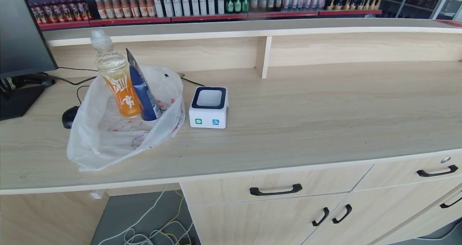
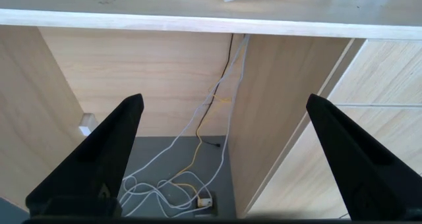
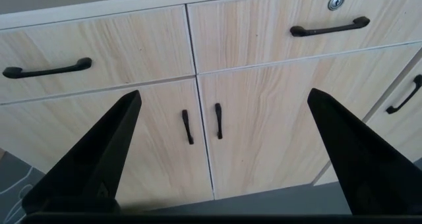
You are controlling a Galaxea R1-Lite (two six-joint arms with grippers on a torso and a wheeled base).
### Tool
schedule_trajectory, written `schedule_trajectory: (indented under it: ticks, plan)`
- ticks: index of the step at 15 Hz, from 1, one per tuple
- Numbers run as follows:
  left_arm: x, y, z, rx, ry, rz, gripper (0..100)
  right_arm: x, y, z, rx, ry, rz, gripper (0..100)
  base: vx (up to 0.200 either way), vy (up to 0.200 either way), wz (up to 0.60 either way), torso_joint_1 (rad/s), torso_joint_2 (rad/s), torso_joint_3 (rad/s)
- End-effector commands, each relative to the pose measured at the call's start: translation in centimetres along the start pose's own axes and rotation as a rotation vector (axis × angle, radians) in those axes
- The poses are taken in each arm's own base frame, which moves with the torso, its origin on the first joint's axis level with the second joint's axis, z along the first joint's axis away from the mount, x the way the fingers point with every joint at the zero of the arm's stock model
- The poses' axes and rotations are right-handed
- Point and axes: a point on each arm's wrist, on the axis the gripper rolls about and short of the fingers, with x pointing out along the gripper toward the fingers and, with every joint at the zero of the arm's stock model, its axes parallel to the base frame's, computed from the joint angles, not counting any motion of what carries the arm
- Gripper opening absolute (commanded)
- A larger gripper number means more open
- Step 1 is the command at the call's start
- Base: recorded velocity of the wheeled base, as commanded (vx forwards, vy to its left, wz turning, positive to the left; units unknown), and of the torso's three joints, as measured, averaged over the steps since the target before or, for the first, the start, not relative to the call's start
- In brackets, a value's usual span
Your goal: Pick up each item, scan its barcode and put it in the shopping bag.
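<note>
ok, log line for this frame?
stage: bagged | shopping bag: holds bottle, blue pouch | scanner: beside bag | left tool: open, below counter | right tool: open, facing cabinet doors

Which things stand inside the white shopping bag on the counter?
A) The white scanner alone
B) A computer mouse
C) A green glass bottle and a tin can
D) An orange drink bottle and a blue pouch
D: the orange drink bottle and the blue pouch both stand inside the white shopping bag, while the scanner sits outside it on the counter.
</note>
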Motion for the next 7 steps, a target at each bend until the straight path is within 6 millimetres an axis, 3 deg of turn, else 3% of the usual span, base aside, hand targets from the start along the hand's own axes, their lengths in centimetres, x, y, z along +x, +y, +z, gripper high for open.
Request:
schedule_trajectory:
  ticks: [1,7]
  plan:
    - [0.0,0.0,0.0,-0.001,0.0,0.001,100,0.01,0.0,0.0,0.001,0.001,0.001,100,0.0,0.0,0.0,0.0,0.0,0.0]
    - [0.0,0.0,0.0,-0.001,0.0,0.001,100,0.01,0.0,0.0,0.001,0.001,0.001,100,0.0,0.0,0.0,0.0,0.0,0.0]
